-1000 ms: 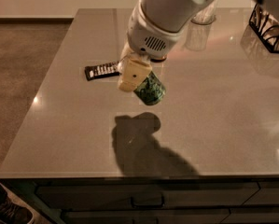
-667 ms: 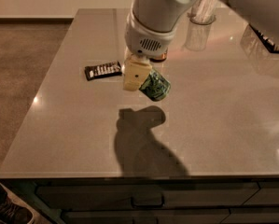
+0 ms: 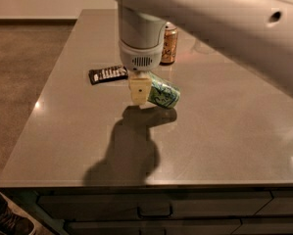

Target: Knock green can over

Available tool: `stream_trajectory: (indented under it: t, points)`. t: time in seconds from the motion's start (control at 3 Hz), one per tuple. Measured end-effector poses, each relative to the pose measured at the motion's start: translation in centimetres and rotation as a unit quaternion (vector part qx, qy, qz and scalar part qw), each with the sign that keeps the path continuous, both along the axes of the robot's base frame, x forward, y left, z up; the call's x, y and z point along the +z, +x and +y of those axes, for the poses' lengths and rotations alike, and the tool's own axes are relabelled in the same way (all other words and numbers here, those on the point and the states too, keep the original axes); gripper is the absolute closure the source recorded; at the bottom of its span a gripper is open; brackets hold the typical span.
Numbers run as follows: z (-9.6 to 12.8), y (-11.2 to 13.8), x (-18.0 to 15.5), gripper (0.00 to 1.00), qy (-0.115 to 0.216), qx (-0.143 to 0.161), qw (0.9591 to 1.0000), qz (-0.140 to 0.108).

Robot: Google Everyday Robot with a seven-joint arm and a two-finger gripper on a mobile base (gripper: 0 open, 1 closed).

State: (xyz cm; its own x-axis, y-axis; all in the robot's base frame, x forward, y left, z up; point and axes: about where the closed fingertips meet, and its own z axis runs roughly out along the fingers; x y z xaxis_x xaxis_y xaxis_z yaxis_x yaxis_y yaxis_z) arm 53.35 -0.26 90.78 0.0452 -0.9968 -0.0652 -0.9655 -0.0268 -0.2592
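Note:
The green can (image 3: 164, 93), mottled green and white, is tipped onto its side near the middle of the grey table (image 3: 224, 131). Its right end sits low over its own shadow. My gripper (image 3: 139, 90) hangs straight down from the arm's white wrist (image 3: 140, 58). It is opening at the can's left end, and its cream finger (image 3: 139, 88) covers that end. I cannot tell whether the can rests on the table or hangs just above it.
An orange-gold can (image 3: 169, 43) stands upright behind the gripper. A black snack bar (image 3: 108, 74) lies flat to the left of it. The big white arm (image 3: 244, 28) spans the upper right. The table's front edge (image 3: 136, 184) is near, with drawers below.
The arm has shifted and now crosses the top. The gripper has lowered the tilted green can down towards the table surface, closer to its shadow.

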Motion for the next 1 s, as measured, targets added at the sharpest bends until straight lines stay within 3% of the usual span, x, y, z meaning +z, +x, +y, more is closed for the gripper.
stream_trajectory:
  t: [0.67,1.0]
  points:
    - [0.6,0.7,-3.1,0.05,-0.044,0.012,0.9986,0.026]
    - [0.9,0.6,-4.4,0.0,-0.048,0.027,0.9975,0.045]
